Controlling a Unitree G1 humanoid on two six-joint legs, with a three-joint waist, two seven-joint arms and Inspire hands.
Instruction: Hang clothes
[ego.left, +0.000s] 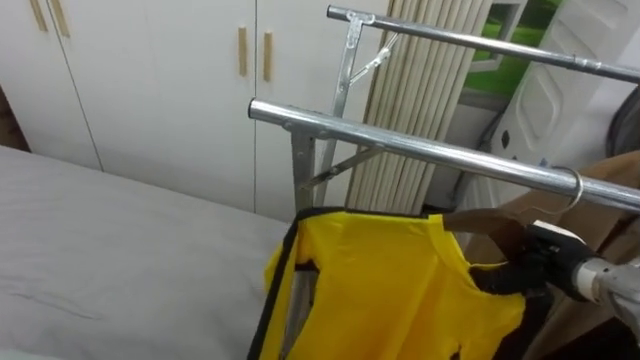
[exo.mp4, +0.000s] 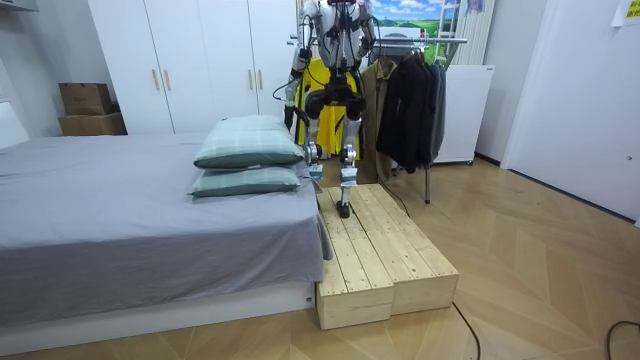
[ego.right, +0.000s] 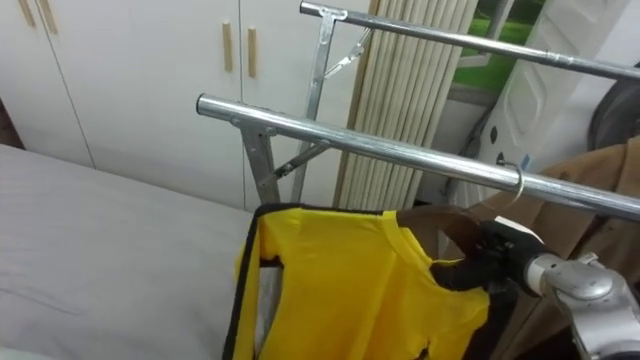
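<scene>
A yellow garment with black trim (ego.left: 380, 290) hangs on a brown wooden hanger (ego.left: 482, 218). The hanger's metal hook (ego.left: 574, 192) sits over the near steel rail (ego.left: 400, 143) of the clothes rack. My right hand (ego.left: 520, 272) comes in from the lower right, its dark fingers open around the hanger at the garment's right shoulder. In the room view I stand on a wooden platform (exo.mp4: 385, 250) beside the bed, facing the rack, with the yellow garment (exo.mp4: 318, 78) in front of me. My left arm (exo.mp4: 296, 75) shows beside it.
A second, higher rail (ego.left: 480, 40) runs behind the near one. A brown coat (ego.left: 622, 172) and dark clothes (exo.mp4: 410, 95) hang further right on the rack. The grey bed (ego.left: 100, 250) lies to my left, white wardrobe doors (ego.left: 150, 70) behind it.
</scene>
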